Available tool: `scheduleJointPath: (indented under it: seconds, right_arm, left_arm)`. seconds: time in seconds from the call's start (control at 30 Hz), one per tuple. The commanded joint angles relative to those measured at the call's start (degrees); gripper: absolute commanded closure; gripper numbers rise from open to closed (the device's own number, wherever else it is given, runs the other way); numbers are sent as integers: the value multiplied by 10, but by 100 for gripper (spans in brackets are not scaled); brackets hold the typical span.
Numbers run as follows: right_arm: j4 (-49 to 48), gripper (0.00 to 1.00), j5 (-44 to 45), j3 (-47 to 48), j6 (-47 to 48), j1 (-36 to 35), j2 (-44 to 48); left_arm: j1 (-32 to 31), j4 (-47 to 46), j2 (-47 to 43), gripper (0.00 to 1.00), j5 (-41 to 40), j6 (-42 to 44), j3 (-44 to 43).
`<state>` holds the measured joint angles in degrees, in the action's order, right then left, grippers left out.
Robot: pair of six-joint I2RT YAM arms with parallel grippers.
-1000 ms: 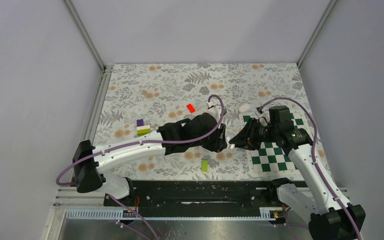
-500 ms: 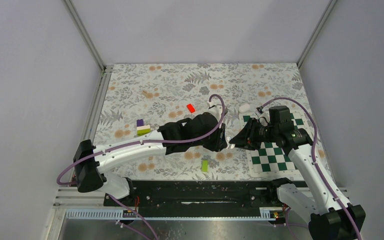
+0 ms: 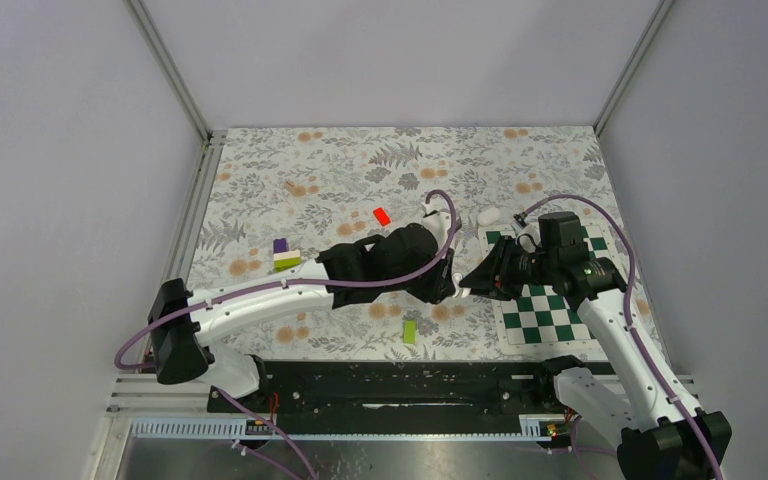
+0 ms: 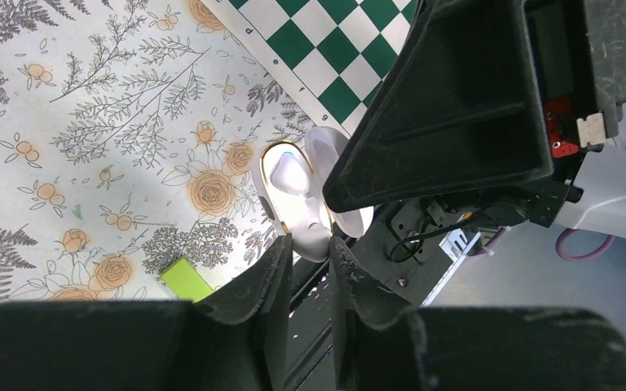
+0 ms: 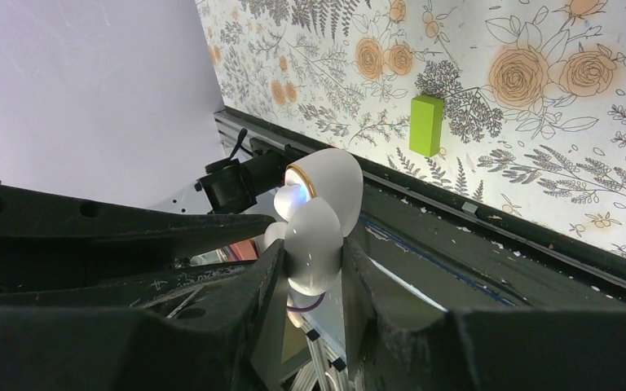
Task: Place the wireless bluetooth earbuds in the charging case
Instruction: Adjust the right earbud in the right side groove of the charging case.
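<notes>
The two arms meet over the middle of the bench [image 3: 360,160], just beside the edge of the chess mat [image 3: 550,310] that faces the left arm. The right hand [image 5: 311,252] is closed on the charging case [image 5: 316,216]. Its two fingers press the lower half of the case from both sides, and the case is held up from the bench. The lid [image 5: 330,179] of the case stands open (its rim is thin and gold-coloured), and a bluish light shines inside.

In the left wrist view a pale rounded shape [image 4: 289,173] sits inside the opening. I cannot tell if it is an earbud.

The left hand [image 3: 450,284] points at the case from the opposite side, and its fingertips [image 4: 284,244] are right at the bottom end of the case. The fingers stand near each other with only a narrow gap. They grip something between them.

On the bench a green block [image 3: 410,331] lies near the front edge, and a red block [image 3: 382,215] lies farther back. A purple, white and green block [image 3: 285,255] lies beside the left arm. A small white object [image 3: 488,215] rests just behind the far corner of the mat.
</notes>
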<state>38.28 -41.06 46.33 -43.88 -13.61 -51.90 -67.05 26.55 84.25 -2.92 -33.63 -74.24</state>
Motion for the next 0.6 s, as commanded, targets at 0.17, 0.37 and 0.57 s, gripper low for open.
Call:
scheduleJointPath:
  seconds: [0.17, 0.37, 0.57]
  right_arm:
    - [43, 100, -32, 42, 56, -4, -12]
    - [84, 100, -43, 68, 98, -4, -25]
    - [111, 100, -63, 85, 127, -4, -31]
  left_arm:
    - [-1, -11, -1, 84, 47, 94, -33]
    - [0, 4, -1, 84, 79, 141, -41]
    - [1, 6, -4, 84, 101, 164, -43]
